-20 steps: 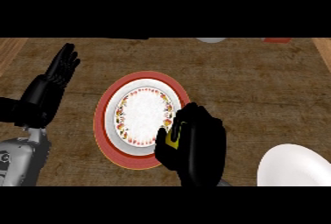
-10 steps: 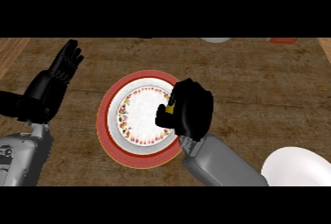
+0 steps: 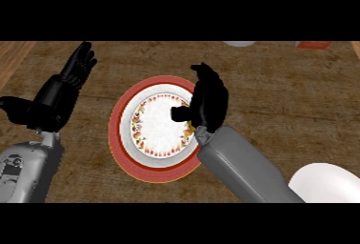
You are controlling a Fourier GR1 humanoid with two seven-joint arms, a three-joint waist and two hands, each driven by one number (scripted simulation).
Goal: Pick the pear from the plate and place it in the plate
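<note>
Even, moderately dim light; no glare; faint shadows; soft overall.

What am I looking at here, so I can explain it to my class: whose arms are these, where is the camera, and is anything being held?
These are a humanoid robot's two grey forearms with black hands. The camera sits at the robot's head and looks steeply down at a wooden counter.

The left hand rests open at the left, fingers up. The right hand is over the right edge of a patterned plate, which sits on a larger red plate. A plain white plate lies at the lower right.

No pear is clearly visible. If the right hand holds one, the hand hides it.
</note>
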